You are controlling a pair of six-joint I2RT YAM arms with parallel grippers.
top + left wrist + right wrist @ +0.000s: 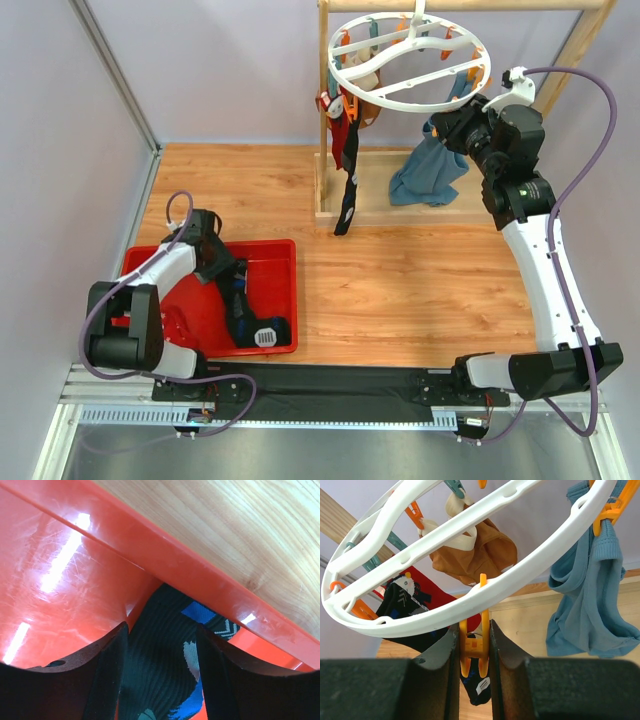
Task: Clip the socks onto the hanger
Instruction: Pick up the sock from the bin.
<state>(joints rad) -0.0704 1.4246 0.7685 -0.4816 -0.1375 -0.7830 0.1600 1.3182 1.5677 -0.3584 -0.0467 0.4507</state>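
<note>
Right wrist view first: your right gripper (473,630) has its jaws pressed onto an orange clip (470,655) hanging from the near rim of the hanger (420,622), and that is your weak spot. The ring hangs free from the wooden rack (324,100), so a sideways push could swing it, and the smooth clip could pop out from between the fingers. I cannot tell whether the clip's mouth is actually open.

Over on the left wrist view, your left gripper (161,630) sits low in the red tray (60,580). Its jaws are closing in on a dark sock (160,660) with blue patches, and fabric fills the gap between them. The sock's end lies in the tray corner, right against the wall. Lift carelessly and it may drag on that rim or slide out of a shallow pinch. Tray and hanger are well apart, so a dangling sock on a long carry could snag the blue garment (428,172) already hung.
</note>
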